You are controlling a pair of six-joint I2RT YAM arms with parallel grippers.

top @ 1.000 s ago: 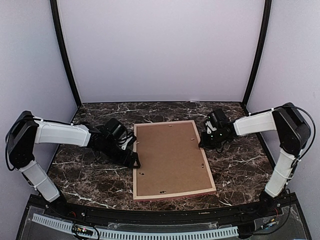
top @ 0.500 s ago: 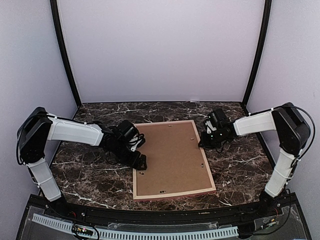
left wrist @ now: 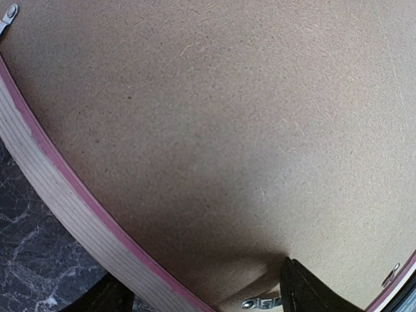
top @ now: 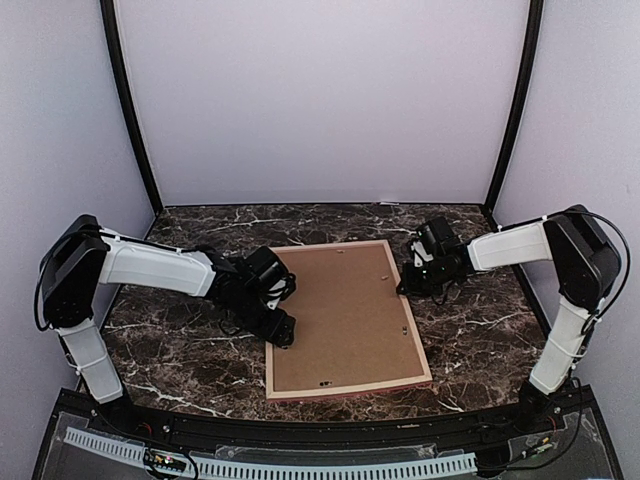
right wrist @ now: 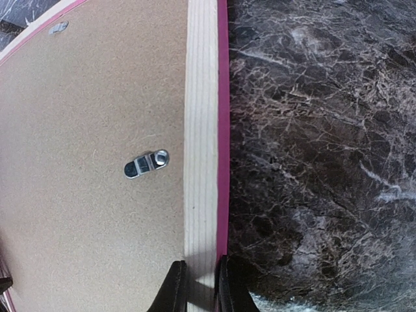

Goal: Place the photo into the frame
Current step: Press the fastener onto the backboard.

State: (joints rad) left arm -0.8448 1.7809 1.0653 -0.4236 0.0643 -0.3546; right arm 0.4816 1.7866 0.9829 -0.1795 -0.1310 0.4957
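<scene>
Item: frame [top: 350, 390], pale back up, brown backing board [top: 340, 310] inside. I log left gripper [top: 282, 330] spread wide astride its left rail. Right gripper [right wrist: 200, 268] pinches the right rail narrowly.

A dark marble-patterned table [top: 480, 330], veined in white, spans the lower half of the overhead view. A wooden picture frame [top: 350, 389] lies face down at centre, its brown backing board [top: 340, 310] uppermost.
</scene>
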